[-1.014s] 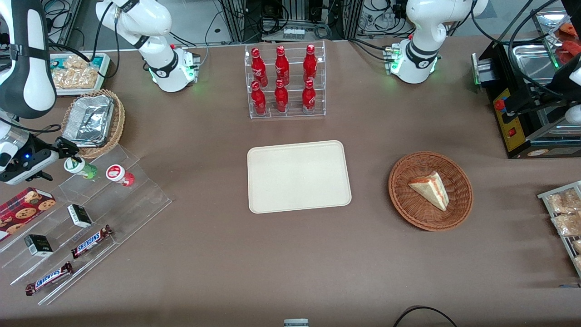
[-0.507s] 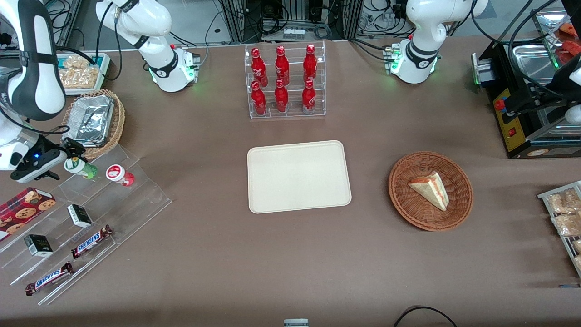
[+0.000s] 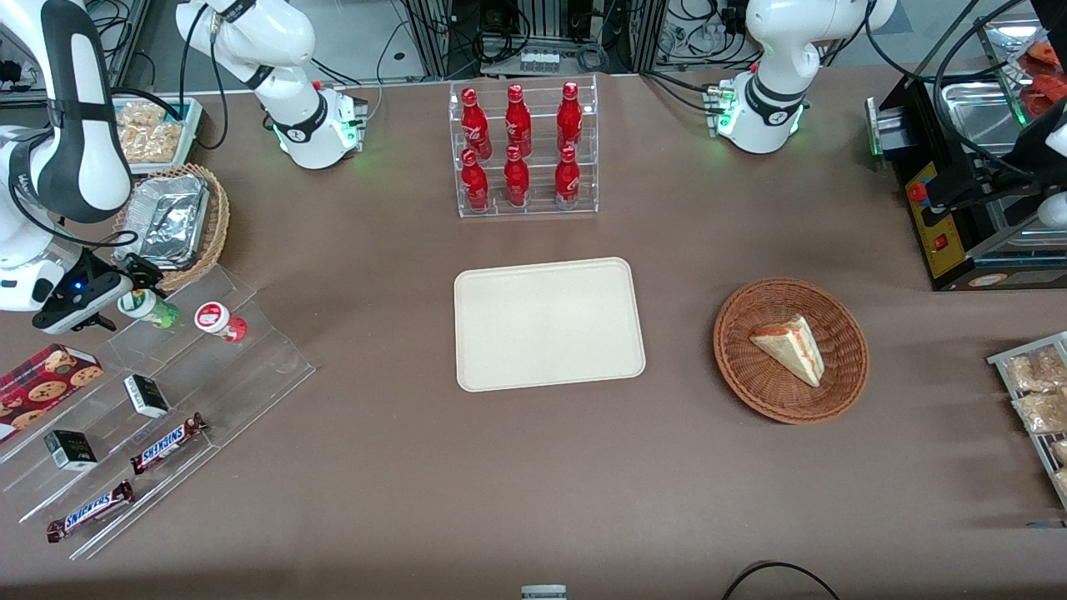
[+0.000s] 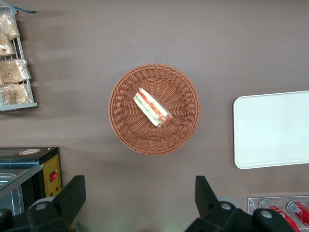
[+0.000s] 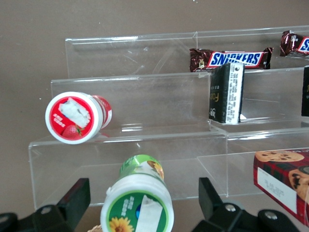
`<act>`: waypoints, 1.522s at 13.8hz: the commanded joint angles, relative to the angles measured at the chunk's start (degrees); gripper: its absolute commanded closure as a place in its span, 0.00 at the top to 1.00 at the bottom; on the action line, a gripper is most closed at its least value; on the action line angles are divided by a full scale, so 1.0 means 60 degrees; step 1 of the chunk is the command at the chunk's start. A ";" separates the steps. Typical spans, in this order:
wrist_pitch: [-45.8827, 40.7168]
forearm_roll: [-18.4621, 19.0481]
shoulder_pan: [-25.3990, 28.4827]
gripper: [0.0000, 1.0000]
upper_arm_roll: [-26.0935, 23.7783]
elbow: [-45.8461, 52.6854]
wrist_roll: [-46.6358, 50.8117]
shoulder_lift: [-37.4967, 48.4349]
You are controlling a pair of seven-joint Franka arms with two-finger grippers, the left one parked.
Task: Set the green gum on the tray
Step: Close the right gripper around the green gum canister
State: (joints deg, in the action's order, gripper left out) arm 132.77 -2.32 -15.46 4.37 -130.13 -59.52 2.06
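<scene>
Right wrist view, green gum (image 5: 138, 202), white lid, green-yellow mark; gripper (image 5: 142, 203) fingers spread around it

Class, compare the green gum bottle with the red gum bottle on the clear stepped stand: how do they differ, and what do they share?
The green gum has a green body and a green lid label with a yellow flower; the red gum has a red body and a strawberry label. The green gum sits between the open fingers of the gripper; the red gum lies beside it, clear of the gripper. Both are small white-lidded bottles on the stand.
</scene>
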 commanded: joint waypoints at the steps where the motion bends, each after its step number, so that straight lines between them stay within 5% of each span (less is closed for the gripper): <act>1: 0.0285 -0.0038 -0.0089 1.00 0.0048 -0.0328 -0.0217 0.0227; 8: 0.0211 -0.0038 -0.0089 0.95 0.0151 -0.0489 -0.0217 0.0286; 9: 0.0182 -0.0038 -0.0075 0.77 0.0151 -0.0489 -0.0217 0.0301; 11: 0.0123 -0.0038 -0.0060 0.21 0.0151 -0.0475 -0.0159 0.0286; 12: 0.0109 -0.0038 -0.0046 0.03 0.0151 -0.0446 -0.0115 0.0272; 21: -0.3372 -0.0023 0.1124 0.00 0.0048 0.2247 0.1478 0.0198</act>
State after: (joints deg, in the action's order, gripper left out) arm 118.97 -2.34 -11.35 4.52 -121.81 -54.93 3.55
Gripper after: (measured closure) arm 0.414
